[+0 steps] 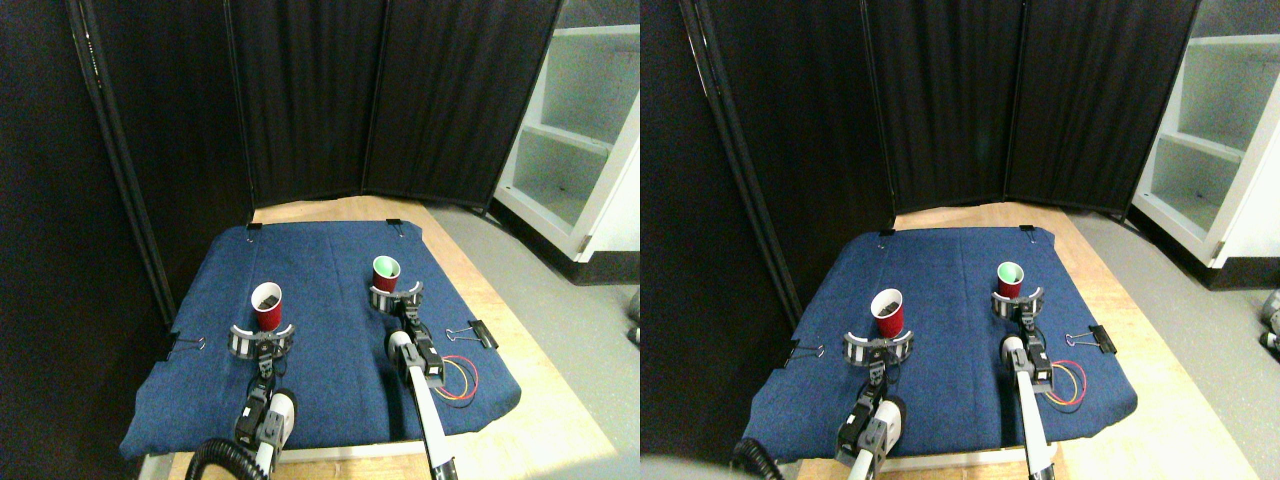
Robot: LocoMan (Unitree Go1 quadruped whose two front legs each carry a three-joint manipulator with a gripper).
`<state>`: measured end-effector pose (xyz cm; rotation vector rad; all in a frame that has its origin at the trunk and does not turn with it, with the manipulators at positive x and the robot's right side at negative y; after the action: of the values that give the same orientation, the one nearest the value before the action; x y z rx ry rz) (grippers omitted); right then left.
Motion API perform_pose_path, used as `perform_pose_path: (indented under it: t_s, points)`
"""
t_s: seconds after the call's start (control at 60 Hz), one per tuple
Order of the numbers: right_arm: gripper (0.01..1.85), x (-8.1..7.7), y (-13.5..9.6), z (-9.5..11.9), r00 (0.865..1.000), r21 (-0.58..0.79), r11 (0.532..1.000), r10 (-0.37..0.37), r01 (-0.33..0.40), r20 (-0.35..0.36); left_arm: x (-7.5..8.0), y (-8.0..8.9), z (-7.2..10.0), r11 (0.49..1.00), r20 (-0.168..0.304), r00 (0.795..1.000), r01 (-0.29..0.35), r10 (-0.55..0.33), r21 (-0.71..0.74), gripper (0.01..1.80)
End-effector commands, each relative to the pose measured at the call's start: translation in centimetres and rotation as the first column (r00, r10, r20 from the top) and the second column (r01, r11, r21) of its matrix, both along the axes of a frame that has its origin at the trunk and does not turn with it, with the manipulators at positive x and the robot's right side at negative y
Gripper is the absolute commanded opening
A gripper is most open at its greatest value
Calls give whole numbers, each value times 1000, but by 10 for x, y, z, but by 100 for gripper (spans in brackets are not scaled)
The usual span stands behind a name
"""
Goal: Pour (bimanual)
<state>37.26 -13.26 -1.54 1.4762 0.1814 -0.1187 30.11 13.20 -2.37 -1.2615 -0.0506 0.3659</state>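
A red cup (267, 306) with dark bits inside stands upright on the blue cloth (330, 370), left of centre. My left gripper (262, 340) sits at its base, open, its curved jaws spread wider than the cup on both sides. Farther back and to the right stands a red cup (386, 271) with a green inside. My right gripper (394, 298) is at the base of that cup, its curved jaws also open around the lower part. Both cups rest on the cloth, about three cup widths apart.
The cloth covers a wooden board (540, 400) and is held by black binder clips (481, 333) at its edges. Coloured wires (461, 380) loop beside my right arm. Black curtain panels (300, 100) close the back and left. A white shelf unit (585, 150) stands at the right.
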Motion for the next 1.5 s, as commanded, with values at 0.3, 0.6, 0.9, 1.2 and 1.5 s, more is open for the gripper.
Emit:
perform_pose_path:
  t_s: [0.3,0.6,0.9,1.2,1.5]
  points:
    - [133,15,4,-4,1000,9,1000,-5,5,8,13,-1,0,998,57,998,-3,6,-56,119]
    - [139,22,4,-4,1000,21,1000,-13,13,8,16,-2,0,1000,51,999,-16,17,-23,123]
    - [136,30,8,-6,999,94,995,-31,32,-7,20,-4,0,999,39,999,-22,23,-26,121]
    - [133,29,10,1,1000,108,994,-13,12,2,36,-3,-7,986,18,1000,-12,15,-165,132]
    - [129,30,10,0,1000,65,998,-8,8,-3,45,-8,-15,976,3,1000,-1,2,-220,131]
